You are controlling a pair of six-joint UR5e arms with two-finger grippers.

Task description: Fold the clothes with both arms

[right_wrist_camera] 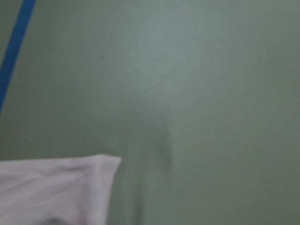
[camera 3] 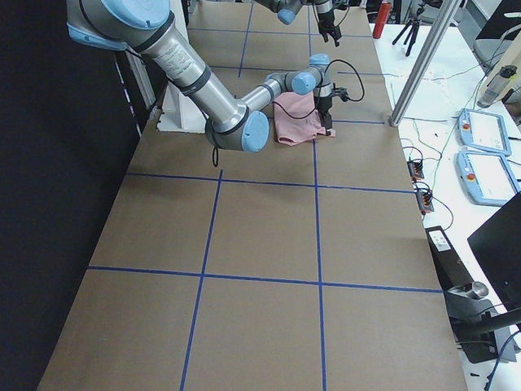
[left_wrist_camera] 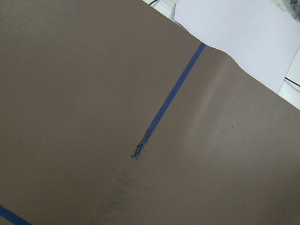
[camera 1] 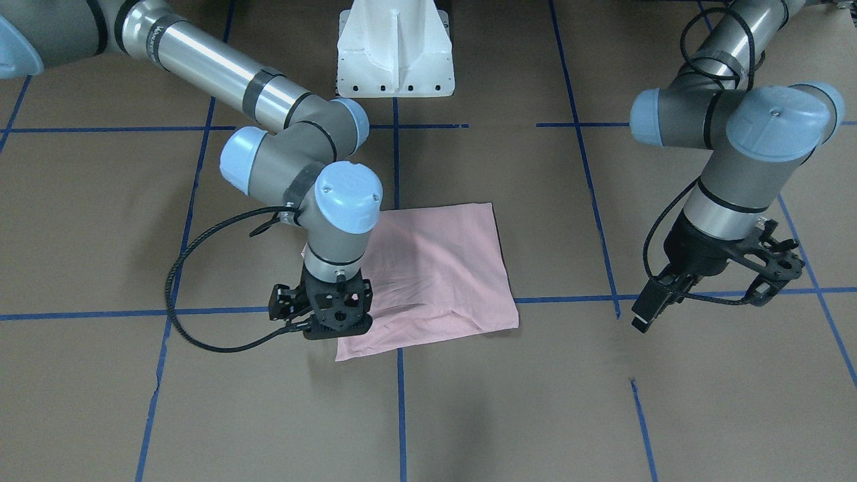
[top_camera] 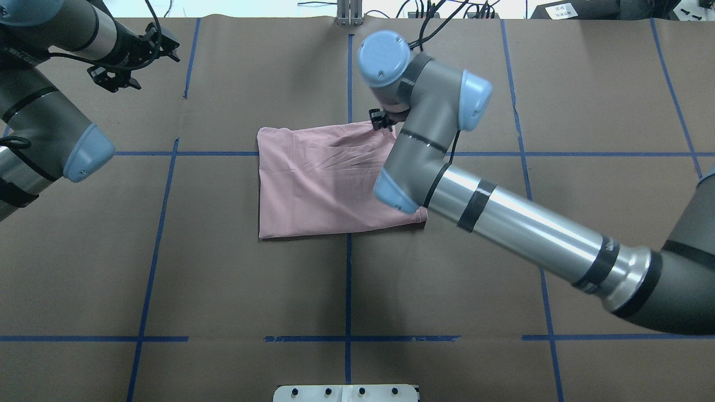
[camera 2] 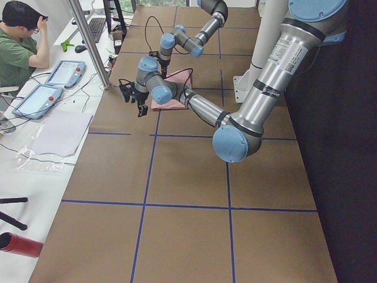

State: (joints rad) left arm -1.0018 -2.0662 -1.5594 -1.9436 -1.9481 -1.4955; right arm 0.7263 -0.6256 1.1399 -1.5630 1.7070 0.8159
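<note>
The pale pink T-shirt lies folded into a flat rectangle on the brown table; no drawing or lettering shows. It also shows in the overhead view. My right gripper hangs low over the shirt's corner on the operators' side, and in the overhead view it sits at the shirt's far edge. Its fingers are hidden, so I cannot tell how the jaws stand. The right wrist view shows a shirt corner lying loose on the table. My left gripper is raised off to the side, open and empty, well away from the shirt.
Blue tape lines mark a grid on the brown table cover. The white pedestal base stands at the robot's side. An operator sits at a side desk with tablets beyond the table edge. A torn tape end shows below the left wrist.
</note>
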